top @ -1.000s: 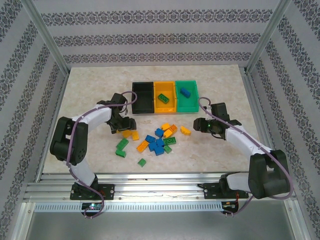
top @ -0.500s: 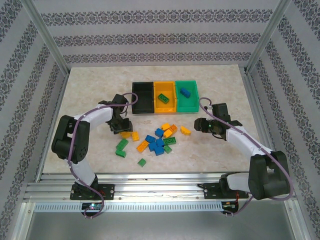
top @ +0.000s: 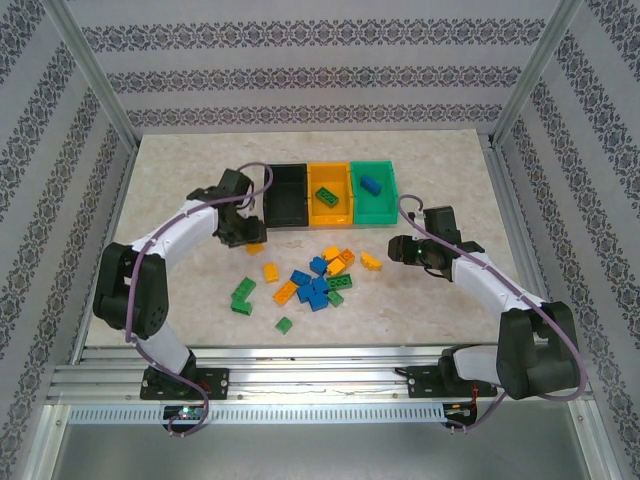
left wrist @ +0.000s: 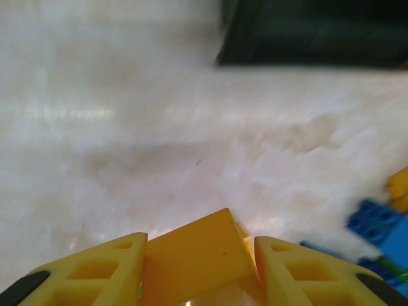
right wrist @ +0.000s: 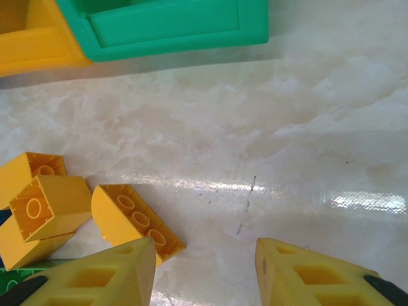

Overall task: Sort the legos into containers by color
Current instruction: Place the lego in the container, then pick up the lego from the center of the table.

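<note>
Left wrist view: the left pincer is closed on a yellow-orange lego brick, held above the table, near the black bin. I judge it is gripped so for carrying to the black bin. The right pincer hangs partly open and empty, just beside another yellow brick, maybe waiting its turn. Most legos lie in a heap in front of the containers.

Loose legos on the table, before the containers.
</note>
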`<action>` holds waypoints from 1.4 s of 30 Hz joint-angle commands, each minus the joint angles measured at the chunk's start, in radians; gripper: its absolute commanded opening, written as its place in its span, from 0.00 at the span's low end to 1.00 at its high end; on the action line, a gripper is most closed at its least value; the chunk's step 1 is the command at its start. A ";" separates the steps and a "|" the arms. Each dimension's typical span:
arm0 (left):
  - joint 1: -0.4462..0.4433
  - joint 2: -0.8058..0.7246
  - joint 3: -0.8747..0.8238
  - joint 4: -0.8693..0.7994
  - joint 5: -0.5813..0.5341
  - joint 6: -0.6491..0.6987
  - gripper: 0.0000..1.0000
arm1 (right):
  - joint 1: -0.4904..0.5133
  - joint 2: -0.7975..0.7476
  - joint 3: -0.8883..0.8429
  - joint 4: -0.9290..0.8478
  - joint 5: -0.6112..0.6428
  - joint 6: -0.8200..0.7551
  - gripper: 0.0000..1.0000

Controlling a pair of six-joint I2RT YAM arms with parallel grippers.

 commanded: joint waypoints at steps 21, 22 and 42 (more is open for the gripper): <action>-0.010 0.413 0.712 -0.250 -0.007 0.176 0.66 | 0.067 -0.071 -0.153 0.047 -0.053 0.110 0.46; -0.011 0.384 0.682 -0.239 -0.008 0.176 0.67 | 0.074 -0.060 -0.141 0.043 -0.049 0.105 0.46; 0.014 -0.101 0.183 -0.112 -0.061 0.245 0.69 | 0.164 0.145 0.060 0.014 0.016 0.068 0.47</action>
